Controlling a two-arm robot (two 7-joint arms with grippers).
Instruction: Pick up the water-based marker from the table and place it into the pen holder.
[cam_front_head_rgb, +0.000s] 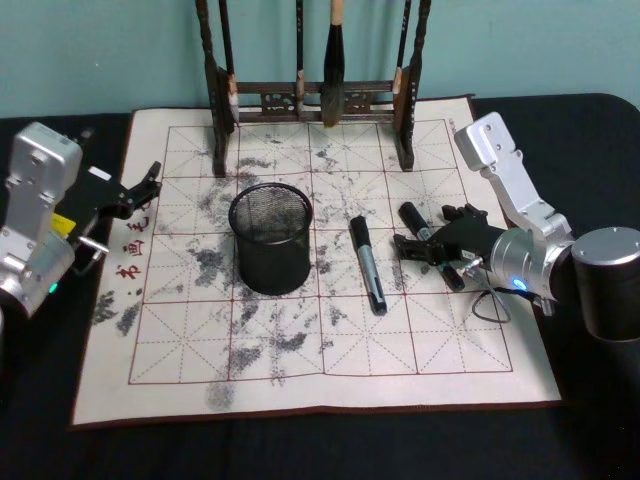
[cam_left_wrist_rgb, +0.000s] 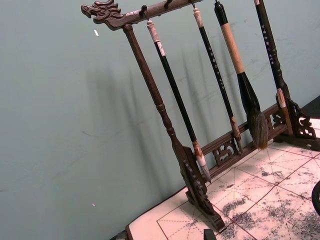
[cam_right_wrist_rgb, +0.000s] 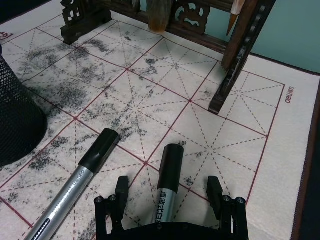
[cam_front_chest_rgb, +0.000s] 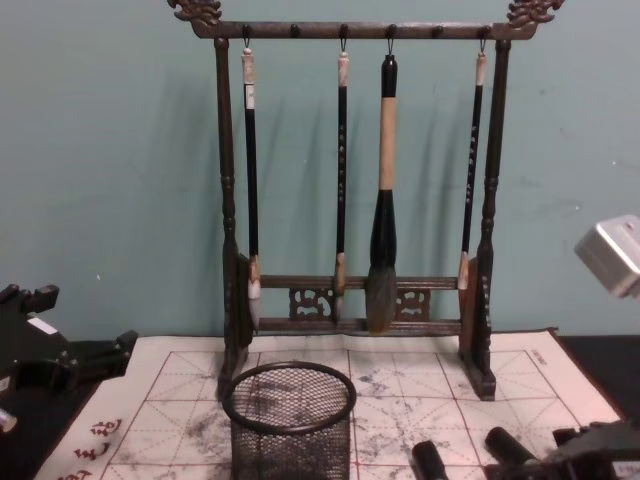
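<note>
Spread open and low, the right gripper straddles the water-based marker, which lies flat on the white felt mat with a gap to either finger. A second marker lies just beside it, toward the pen holder. That holder stands upright near the mat's middle on the table, before the brush rack, and the left gripper hangs at the mat's left edge.

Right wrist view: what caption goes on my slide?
The right gripper, open, straddles one marker on the stained mat, a second marker beside it, the mesh pen holder close by.
</note>
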